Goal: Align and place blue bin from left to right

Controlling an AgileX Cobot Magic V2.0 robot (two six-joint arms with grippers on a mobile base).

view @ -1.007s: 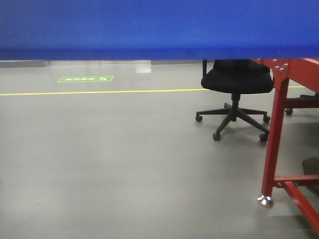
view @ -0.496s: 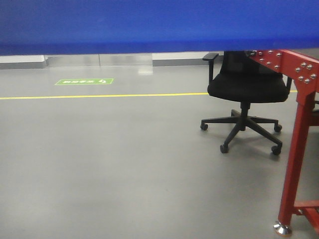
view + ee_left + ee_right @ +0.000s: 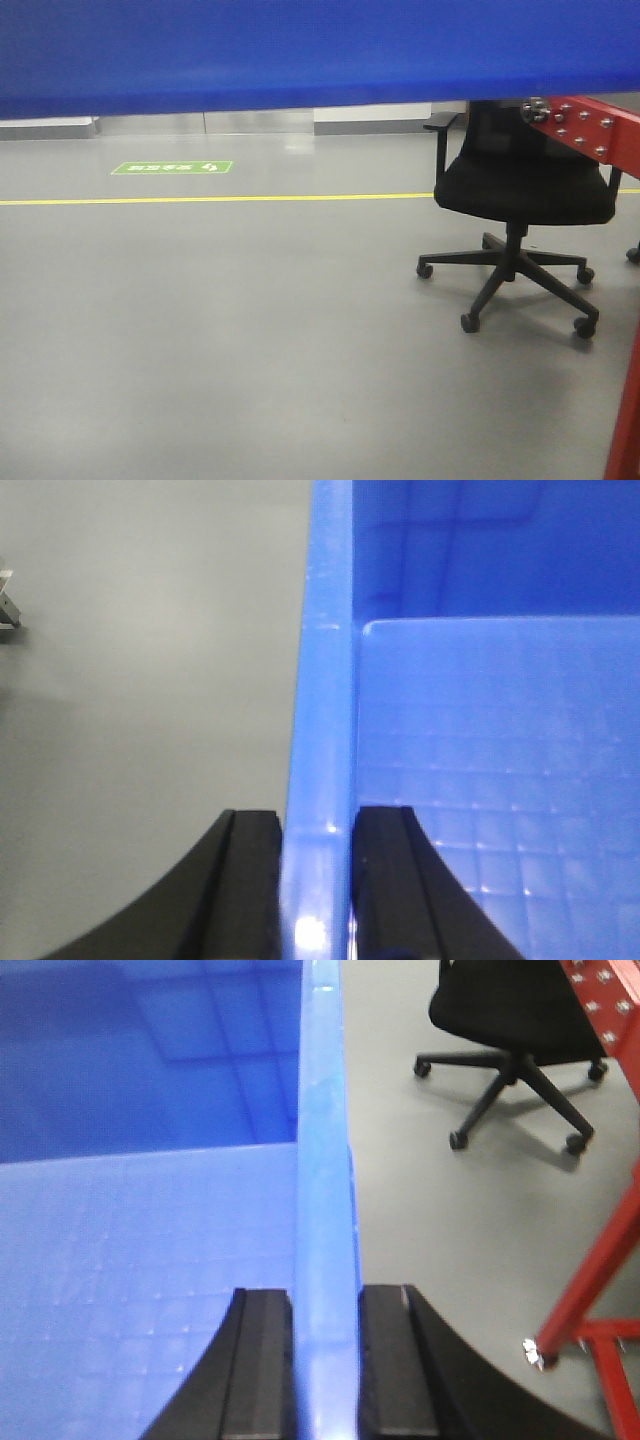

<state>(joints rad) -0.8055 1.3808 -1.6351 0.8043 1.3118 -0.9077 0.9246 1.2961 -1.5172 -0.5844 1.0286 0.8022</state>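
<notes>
I am keeping the left gripper (image 3: pixel 318 825) clamped on one side rim of the blue bin (image 3: pixel 480 780) and the right gripper (image 3: pixel 325 1305) clamped on the opposite rim, each wall pinched between black fingers. The bin is hanging between both arms above the grey floor (image 3: pixel 250 330), spanning the top of the front view. Against the earlier frames, the office chair (image 3: pixel 520 190) and red frame (image 3: pixel 590 120) are drifting rightward, the frame's foot now out of sight.

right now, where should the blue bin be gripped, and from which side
Its thin upright side walls, one per tool, from above: each rim of the bin is slim enough to clamp, as the left tool and right tool show.
</notes>
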